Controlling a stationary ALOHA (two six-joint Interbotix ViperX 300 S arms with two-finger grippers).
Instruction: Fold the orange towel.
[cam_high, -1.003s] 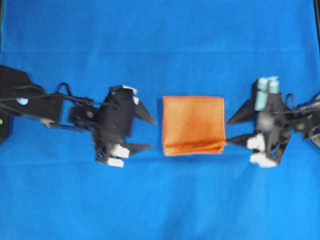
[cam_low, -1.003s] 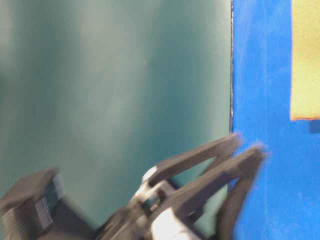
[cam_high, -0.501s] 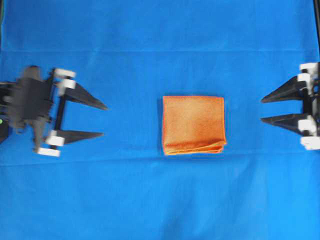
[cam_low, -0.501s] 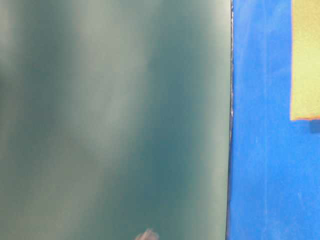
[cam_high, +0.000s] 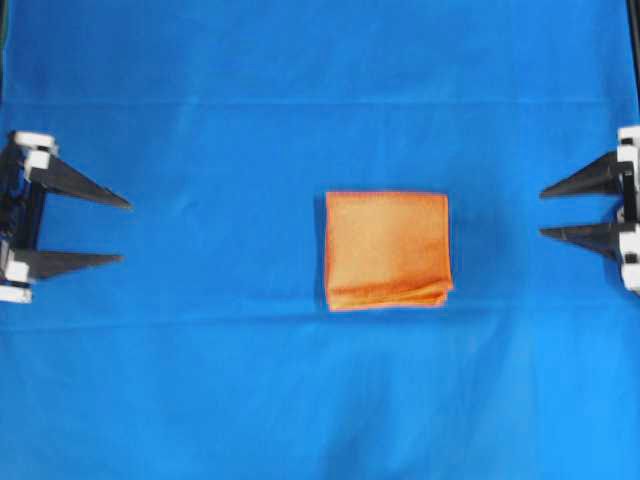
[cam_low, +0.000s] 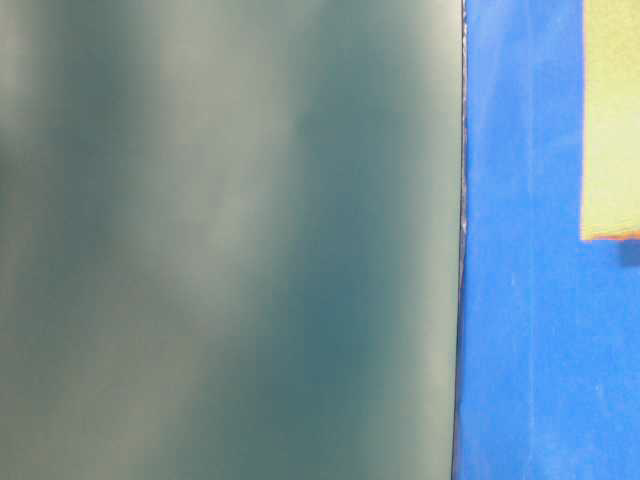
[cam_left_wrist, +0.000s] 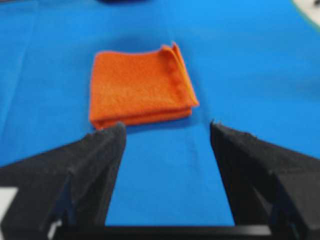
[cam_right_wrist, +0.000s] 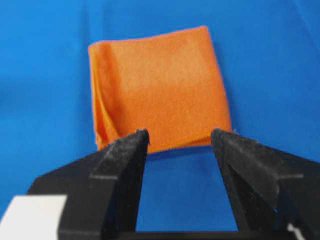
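Observation:
The orange towel (cam_high: 386, 250) lies folded into a small layered square in the middle of the blue cloth, loose edges stacked at its near side. It shows ahead of both wrist cameras as the orange towel (cam_left_wrist: 140, 87) and the orange towel (cam_right_wrist: 160, 87). My left gripper (cam_high: 125, 232) is pulled back to the far left edge, open and empty, well clear of the towel. My right gripper (cam_high: 542, 212) is at the far right edge, also open and empty. In the wrist views the left gripper (cam_left_wrist: 167, 131) and right gripper (cam_right_wrist: 180, 136) have the orange towel ahead of them on the blue cloth.
A blue cloth (cam_high: 300, 400) covers the whole table, with soft creases. The table-level view is mostly a blurred teal wall (cam_low: 230, 240), with a strip of blue cloth (cam_low: 520, 300) and a pale yellowish patch (cam_low: 612, 120) at its right.
Both arms have drawn back outwards from beside the towel to the left and right edges. The towel has not moved. Both grippers stayed open.

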